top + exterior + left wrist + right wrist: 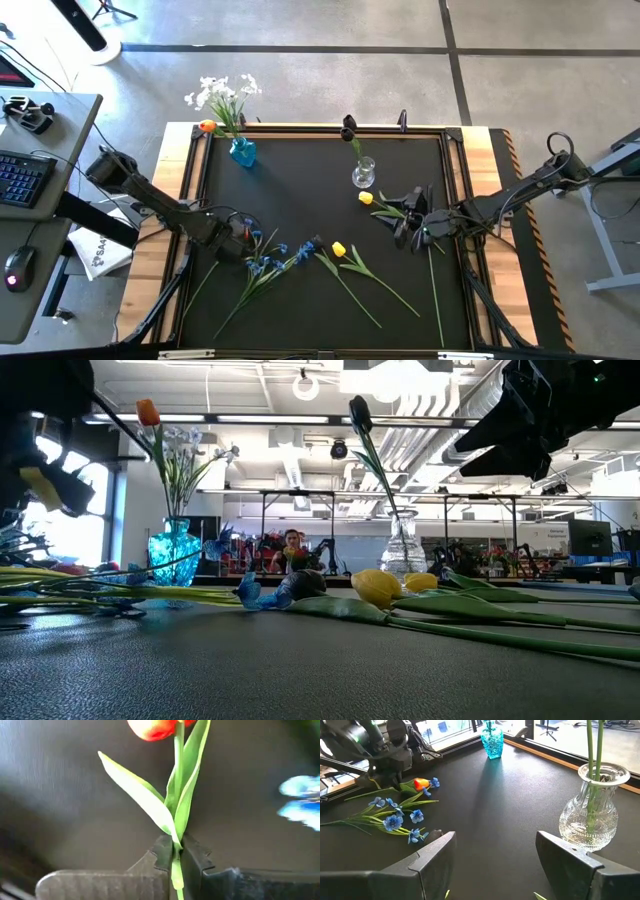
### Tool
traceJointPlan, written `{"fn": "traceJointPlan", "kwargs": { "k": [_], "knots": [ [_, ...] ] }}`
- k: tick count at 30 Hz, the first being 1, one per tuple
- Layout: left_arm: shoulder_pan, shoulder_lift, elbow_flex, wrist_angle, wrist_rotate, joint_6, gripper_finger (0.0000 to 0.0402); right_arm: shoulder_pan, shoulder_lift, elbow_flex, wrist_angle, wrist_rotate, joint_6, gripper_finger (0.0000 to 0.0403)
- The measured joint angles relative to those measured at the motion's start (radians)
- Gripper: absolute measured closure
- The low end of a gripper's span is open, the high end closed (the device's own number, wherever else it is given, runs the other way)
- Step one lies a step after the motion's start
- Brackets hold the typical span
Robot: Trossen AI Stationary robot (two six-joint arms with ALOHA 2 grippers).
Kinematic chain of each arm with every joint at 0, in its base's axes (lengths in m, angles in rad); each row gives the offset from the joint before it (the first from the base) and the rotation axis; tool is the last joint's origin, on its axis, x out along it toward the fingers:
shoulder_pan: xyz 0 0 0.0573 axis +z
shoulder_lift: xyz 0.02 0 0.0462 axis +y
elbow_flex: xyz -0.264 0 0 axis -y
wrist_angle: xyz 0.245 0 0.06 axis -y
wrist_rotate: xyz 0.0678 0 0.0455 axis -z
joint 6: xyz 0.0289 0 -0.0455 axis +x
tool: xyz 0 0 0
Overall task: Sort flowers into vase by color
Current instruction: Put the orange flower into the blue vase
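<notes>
Above the left gripper, orange-red tulip bloom cut off by the frame edge. Blue sprays beside it blurred. Behind the right gripper, clear vase stems cropped.

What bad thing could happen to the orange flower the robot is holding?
1. The left gripper pinches the orange tulip partway down its thin stem, so the stem might bend or slip out.
2. Blue flowers lie right beside it, so they might get dragged along.
3. The blue vase already holds flowers, so pushing another in might tip it.
</notes>
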State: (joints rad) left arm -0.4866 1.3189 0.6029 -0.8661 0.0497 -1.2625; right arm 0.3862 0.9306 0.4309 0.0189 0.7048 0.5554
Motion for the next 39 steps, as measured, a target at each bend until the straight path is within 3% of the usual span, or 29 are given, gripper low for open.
{"fn": "traceJointPlan", "kwargs": {
  "k": [7,13,18,21,26,30,34,39],
  "knots": [
    [-0.007,-0.214,0.000,-0.001,-0.256,0.104,0.0398,0.000,0.000,0.000,0.000,0.001,-0.014,0.0133],
    [-0.011,-0.427,0.000,0.027,-0.651,0.349,0.0398,0.000,0.000,0.000,0.000,0.047,-0.015,0.0133],
    [-0.010,-0.545,0.001,0.262,-1.063,0.668,0.0398,0.000,0.000,0.000,0.015,0.051,-0.015,0.0133],
    [-0.010,-0.569,0.001,0.480,-1.203,0.958,0.0398,0.000,0.000,0.000,0.022,0.074,-0.015,0.0133],
    [0.027,-0.573,0.001,0.809,-1.237,1.458,0.0398,0.000,0.000,0.000,0.025,0.090,-0.022,0.0133],
    [0.118,-0.576,0.001,1.007,-1.219,1.726,0.0398,0.000,0.000,0.000,0.024,0.090,-0.022,0.0133],
    [0.260,-0.605,0.002,1.142,-1.130,1.843,0.0398,0.000,0.000,0.000,0.024,0.090,-0.022,0.0133],
    [0.469,-0.649,0.002,1.174,-1.020,1.837,0.0398,0.000,0.000,0.000,0.024,0.090,-0.022,0.0133]
  ]
}}
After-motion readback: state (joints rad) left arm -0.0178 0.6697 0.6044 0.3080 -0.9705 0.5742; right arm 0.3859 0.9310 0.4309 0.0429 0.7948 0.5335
